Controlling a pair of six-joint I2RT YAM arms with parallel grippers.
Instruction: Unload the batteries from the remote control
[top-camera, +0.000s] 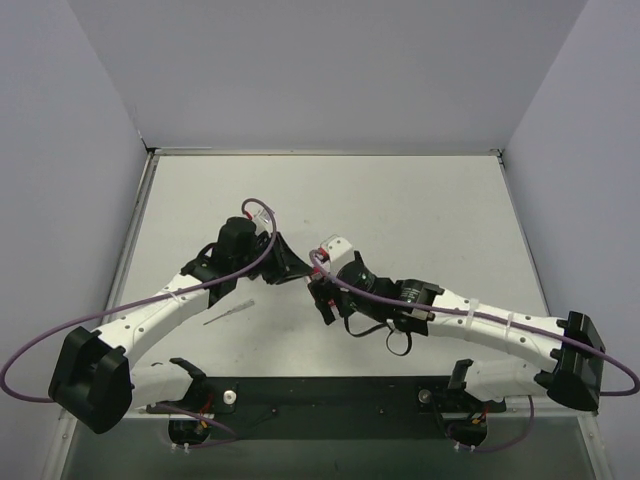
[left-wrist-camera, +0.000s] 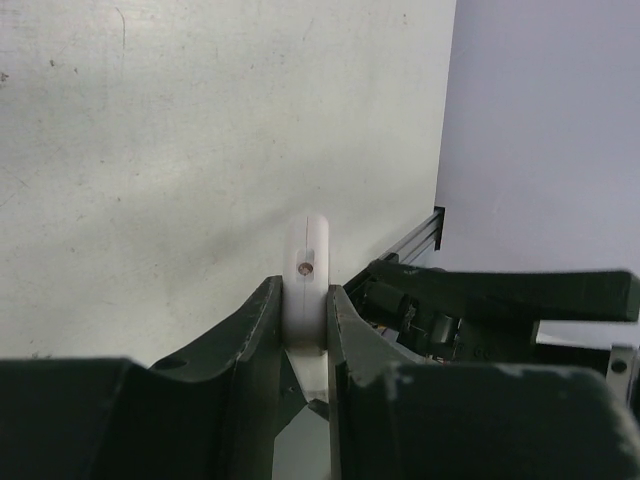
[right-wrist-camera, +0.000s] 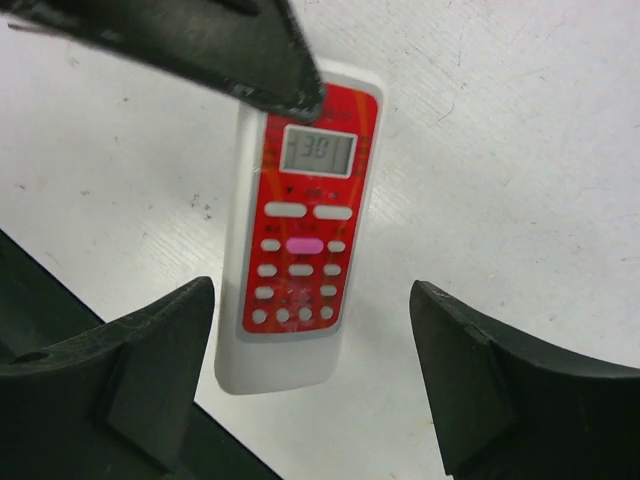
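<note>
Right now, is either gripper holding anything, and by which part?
The left gripper pinches the remote at its display end; the right gripper is open, holding nothing.

- This is a robotics lab, set up as a closed test cell.
- Plain pale walls (top-camera: 330, 70) box in a white bench (top-camera: 430, 200) on three sides, and a metal frame rail (top-camera: 320, 152) runs along its far edge.
- The left arm (top-camera: 170, 305) and the right arm (top-camera: 490, 322), both white and black, are bolted to a black base plate (top-camera: 330, 392) at the near edge.
- Loose purple cables (top-camera: 25, 365) loop out from both arms.
- Wrist cameras look past the left pincer (left-wrist-camera: 305, 300) and the right pincer (right-wrist-camera: 310, 330) onto a scuffed, speckled bench top.
</note>
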